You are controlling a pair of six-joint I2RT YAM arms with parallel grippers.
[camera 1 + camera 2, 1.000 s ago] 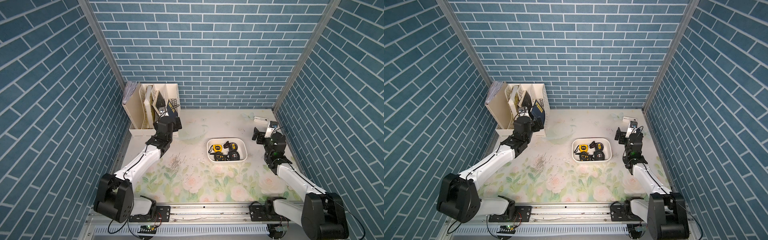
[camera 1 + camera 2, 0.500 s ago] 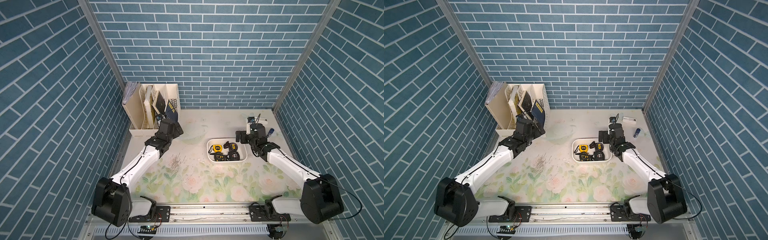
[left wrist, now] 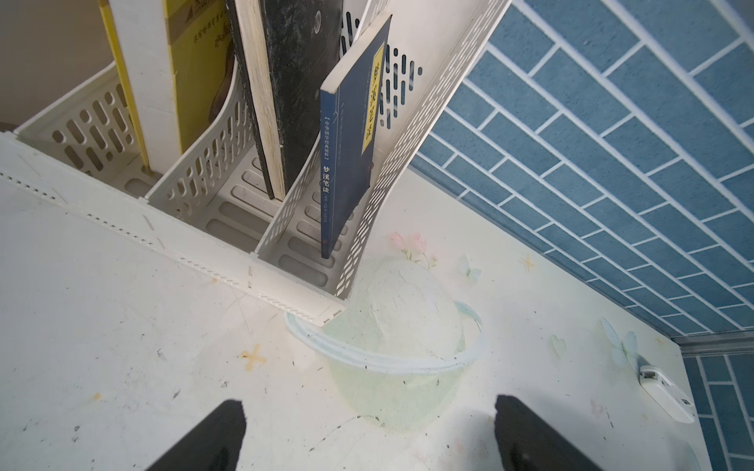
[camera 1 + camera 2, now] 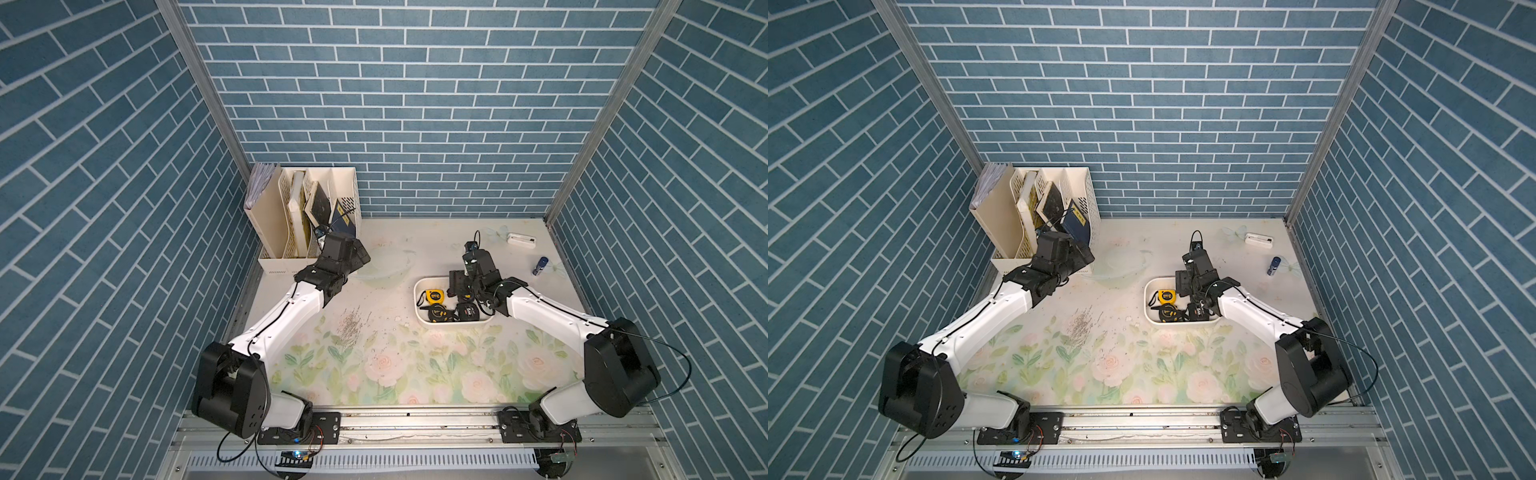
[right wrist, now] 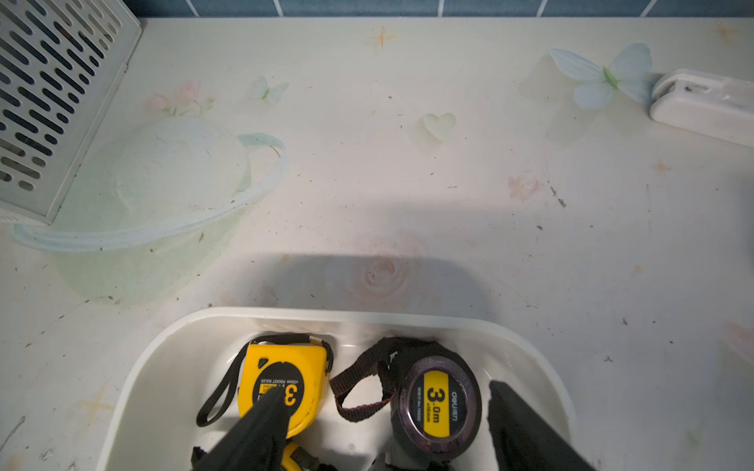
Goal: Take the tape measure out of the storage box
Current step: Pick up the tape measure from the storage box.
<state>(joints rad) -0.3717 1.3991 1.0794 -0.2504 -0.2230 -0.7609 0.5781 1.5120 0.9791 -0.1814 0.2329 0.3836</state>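
Several crammed into storage box [image 5: 367, 316]; right tool [image 5: 383, 393] closing astride dark tape measure [image 5: 438, 401], risks nipping yellow tape measure [image 5: 285, 387] or strap [image 5: 359, 391].

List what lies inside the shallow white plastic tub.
A yellow square tape measure, a dark round tape measure, two mostly black ones. The right gripper covers whatever lies beneath it.
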